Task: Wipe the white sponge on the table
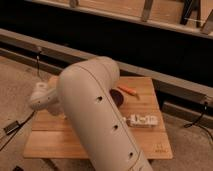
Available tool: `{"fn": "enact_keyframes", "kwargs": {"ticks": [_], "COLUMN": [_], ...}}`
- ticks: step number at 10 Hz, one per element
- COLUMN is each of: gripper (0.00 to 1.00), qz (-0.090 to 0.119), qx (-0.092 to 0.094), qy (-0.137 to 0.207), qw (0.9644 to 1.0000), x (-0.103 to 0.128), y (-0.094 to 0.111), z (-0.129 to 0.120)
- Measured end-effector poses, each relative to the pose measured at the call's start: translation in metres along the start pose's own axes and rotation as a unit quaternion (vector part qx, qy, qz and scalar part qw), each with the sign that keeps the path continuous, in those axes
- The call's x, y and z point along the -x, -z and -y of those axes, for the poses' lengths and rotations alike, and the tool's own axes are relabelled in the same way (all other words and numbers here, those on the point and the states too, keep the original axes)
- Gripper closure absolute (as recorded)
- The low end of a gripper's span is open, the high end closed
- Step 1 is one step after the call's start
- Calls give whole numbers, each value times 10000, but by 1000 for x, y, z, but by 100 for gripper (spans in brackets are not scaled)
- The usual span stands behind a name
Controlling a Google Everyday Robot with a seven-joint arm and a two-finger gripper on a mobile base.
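Note:
My big cream-coloured arm (97, 117) fills the middle of the camera view, and its rounded joint (41, 97) hangs over the left edge of the table (150, 105). The table is a light-brown wooden top with plank grain. My gripper is hidden behind the arm, somewhere over the table's left part, and it is shut. The white sponge is hidden from view.
A dark bowl (118, 96) peeks out from behind the arm near the table's middle. An orange stick-like item (129, 91) lies just beyond it. A lumpy white object with dark marks (143, 120) rests at the right. Cables (15, 127) trail on the floor at the left, and a dark wall and rails run behind.

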Motion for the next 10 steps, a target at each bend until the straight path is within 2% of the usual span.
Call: {"fn": "enact_keyframes", "kwargs": {"ticks": [2, 5, 8, 10], "gripper": [100, 100, 100, 100], "qz": [67, 20, -108, -227], "qx": [121, 312, 556, 602], "qy": [205, 357, 350, 308], "qw": [9997, 9989, 9978, 9975], "x": [0, -16, -47, -68], "y": [7, 12, 17, 16], "z": [-22, -47, -66, -66]}}
